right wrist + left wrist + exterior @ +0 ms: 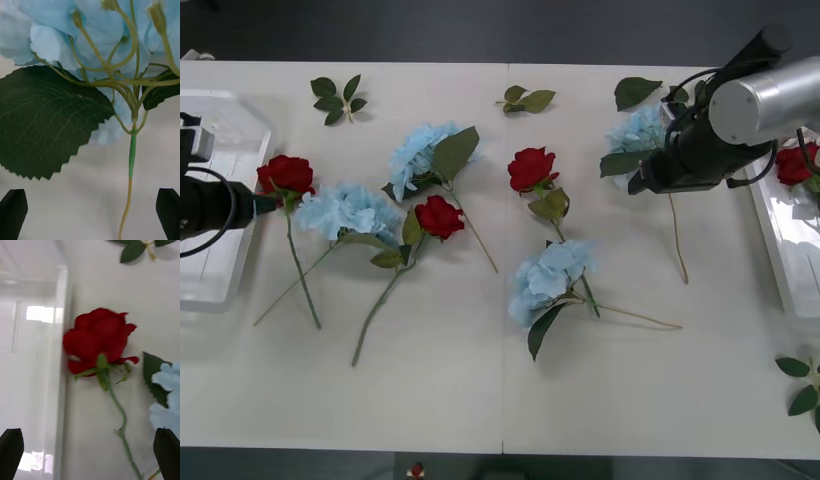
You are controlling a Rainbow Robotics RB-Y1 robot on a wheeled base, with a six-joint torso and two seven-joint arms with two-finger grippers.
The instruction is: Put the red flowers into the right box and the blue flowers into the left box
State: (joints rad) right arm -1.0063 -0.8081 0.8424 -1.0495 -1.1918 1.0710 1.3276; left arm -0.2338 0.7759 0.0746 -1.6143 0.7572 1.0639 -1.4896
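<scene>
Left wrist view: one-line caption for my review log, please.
Open left gripper hovers over a red rose lying on the table beside the white left box.

L tool (90, 453) agape; R tool (90, 213) agape

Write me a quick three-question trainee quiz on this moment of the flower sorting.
1. True or false: a red rose already lies in the right box.
2. The right gripper is lined up on: A) a rose bloom, B) a blue flower's stem, C) a loose leaf sprig.
3. Fill in: the left gripper is open over a red rose lying beside the ____ box.

Key: 1 true; 2 B; 3 left.
</scene>
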